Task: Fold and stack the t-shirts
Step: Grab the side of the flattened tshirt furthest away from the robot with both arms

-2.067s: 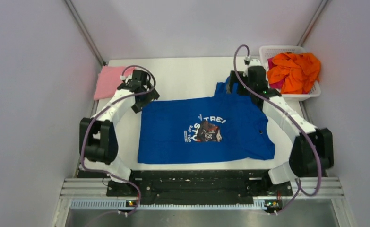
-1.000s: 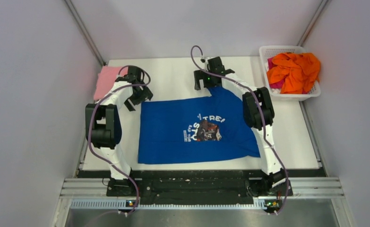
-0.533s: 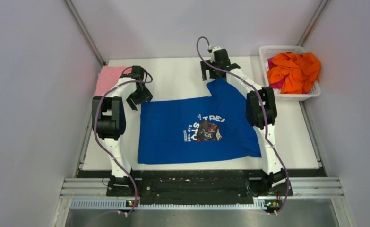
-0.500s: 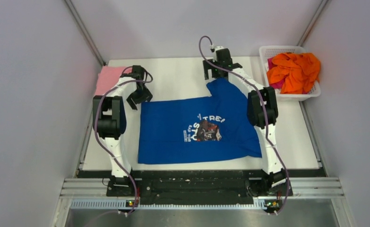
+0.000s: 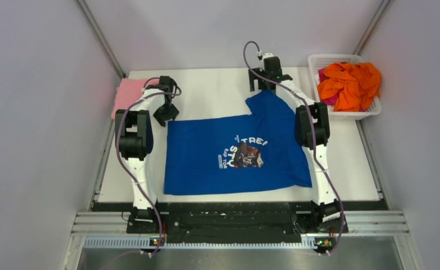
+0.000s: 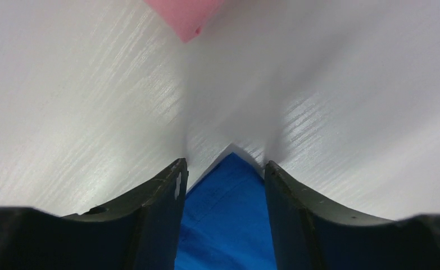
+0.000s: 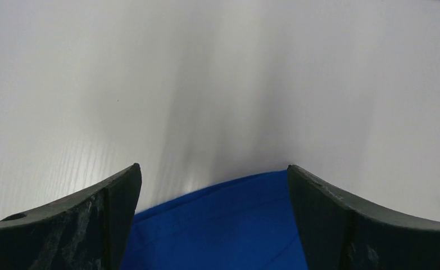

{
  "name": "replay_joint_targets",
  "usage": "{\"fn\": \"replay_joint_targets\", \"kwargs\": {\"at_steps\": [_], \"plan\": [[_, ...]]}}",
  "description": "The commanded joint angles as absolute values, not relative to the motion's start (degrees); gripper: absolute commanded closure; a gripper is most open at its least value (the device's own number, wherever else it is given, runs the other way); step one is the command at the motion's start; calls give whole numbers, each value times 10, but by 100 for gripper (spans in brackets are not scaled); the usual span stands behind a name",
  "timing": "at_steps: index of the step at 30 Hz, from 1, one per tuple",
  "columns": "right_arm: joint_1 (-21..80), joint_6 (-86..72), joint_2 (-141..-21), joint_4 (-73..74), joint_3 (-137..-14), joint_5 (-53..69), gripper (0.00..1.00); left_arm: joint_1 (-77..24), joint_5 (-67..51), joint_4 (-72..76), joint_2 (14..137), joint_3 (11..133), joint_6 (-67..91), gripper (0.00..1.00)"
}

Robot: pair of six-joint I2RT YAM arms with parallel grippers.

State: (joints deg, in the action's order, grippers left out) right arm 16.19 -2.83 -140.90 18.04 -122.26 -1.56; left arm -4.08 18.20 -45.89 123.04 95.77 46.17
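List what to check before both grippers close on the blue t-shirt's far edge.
1. Left gripper open: ok.
2. Blue t-shirt corner sits between the left jaws: ok.
3. Right gripper open: ok.
4. Blue cloth edge sits between the right jaws: ok.
5. Jaws low enough to pinch the cloth: cannot tell.
6. Pink t-shirt apart from the left jaws: ok.
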Motion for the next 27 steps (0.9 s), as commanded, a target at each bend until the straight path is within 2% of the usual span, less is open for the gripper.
{"fn": "replay_joint_targets", "kwargs": {"at_steps": [1,15,18,20,27], "plan": [[167,-23,-1442,167,-1265,11,1,-37,200,-474,1242,974,477,45],[167,5,-1427,187,-1236,-30,1,-53,161,-504,1244,948,478,58],[167,14,-1421,190,-1224,-33,1,-59,172,-513,1244,945,475,73],[166,10,-1418,197,-1216,-40,1,-61,174,-513,1242,944,472,99],[166,-14,-1391,192,-1161,-90,2,-64,198,-474,1207,941,442,100]]}}
